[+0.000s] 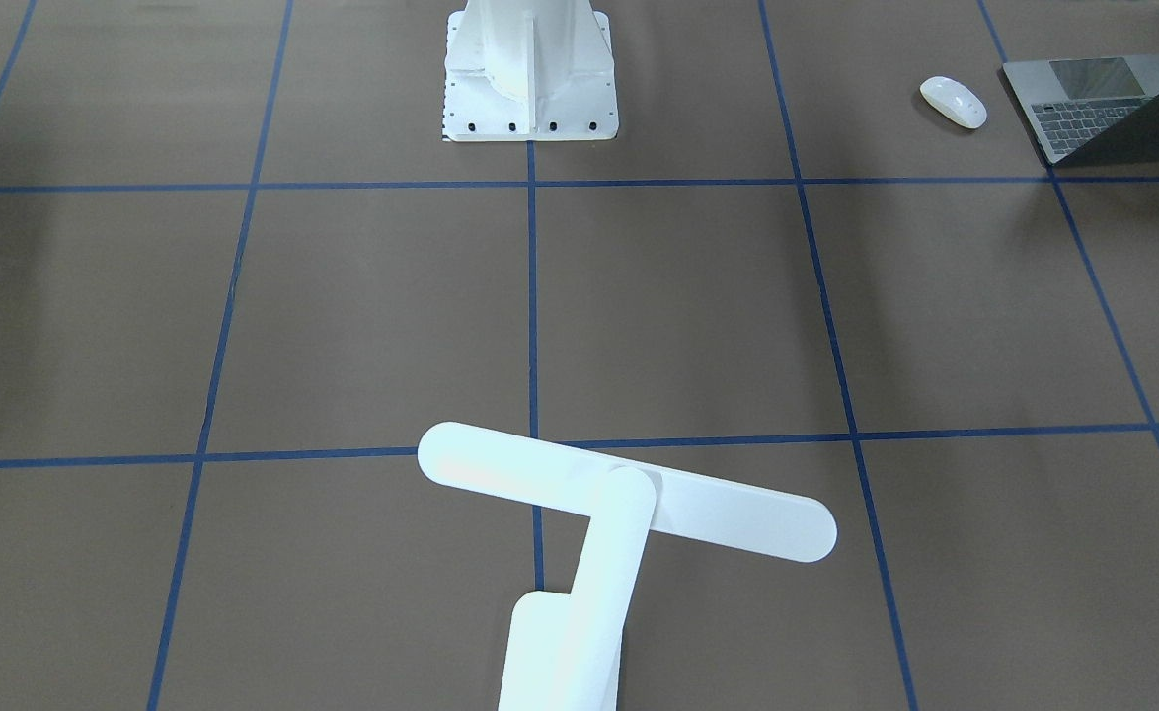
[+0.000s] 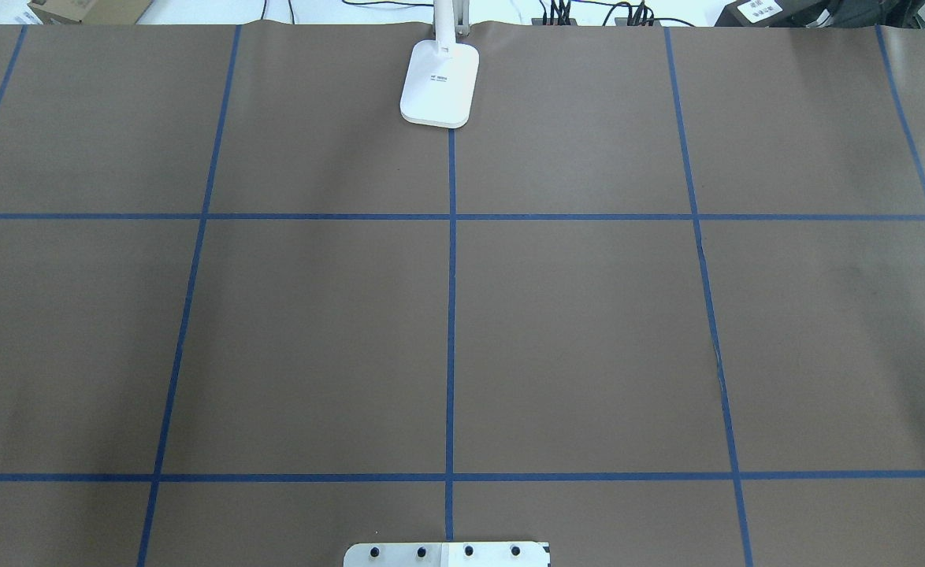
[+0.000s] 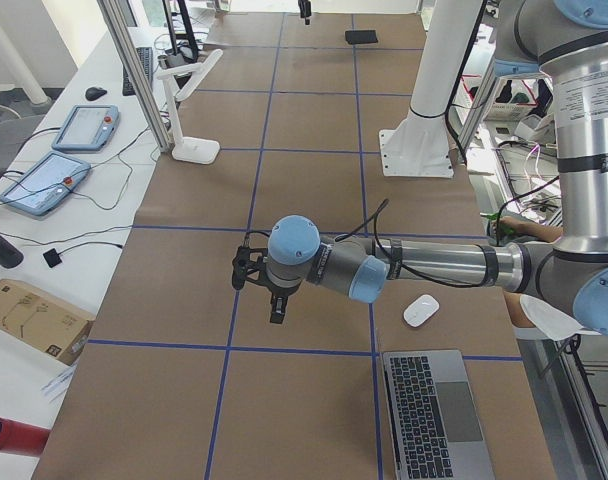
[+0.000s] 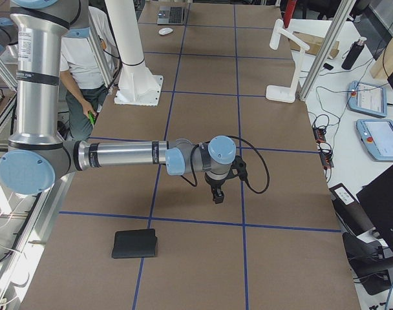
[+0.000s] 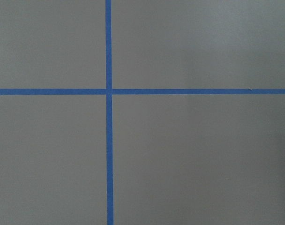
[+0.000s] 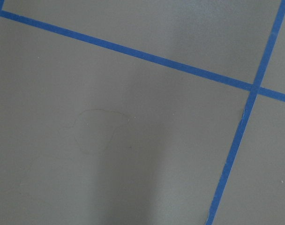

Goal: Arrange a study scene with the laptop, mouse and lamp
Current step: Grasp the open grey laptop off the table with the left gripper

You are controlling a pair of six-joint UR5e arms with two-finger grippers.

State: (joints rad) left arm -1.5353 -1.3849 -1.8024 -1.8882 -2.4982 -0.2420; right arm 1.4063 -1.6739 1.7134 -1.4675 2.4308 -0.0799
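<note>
Exterior left: slim dark-grey metal laptop (image 3: 439,410) lies open, small white oval mouse (image 3: 420,310) just beside, white bar-headed desk lamp (image 3: 189,100) well apart. Left end effector (image 3: 276,308), right end effector (image 4: 217,194): both open.

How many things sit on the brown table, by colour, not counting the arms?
White: 3 (small oval mouse, bar-headed desk lamp, ribbed bolted pedestal)
Dark grey: 1 (slim metal laptop)
Black: 1 (thin square mat)
Total: 5

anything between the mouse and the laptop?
Between mouse and laptop: only bare table paper and a blue tape line at the laptop's edge, seen in the exterior front-facing view.
</note>
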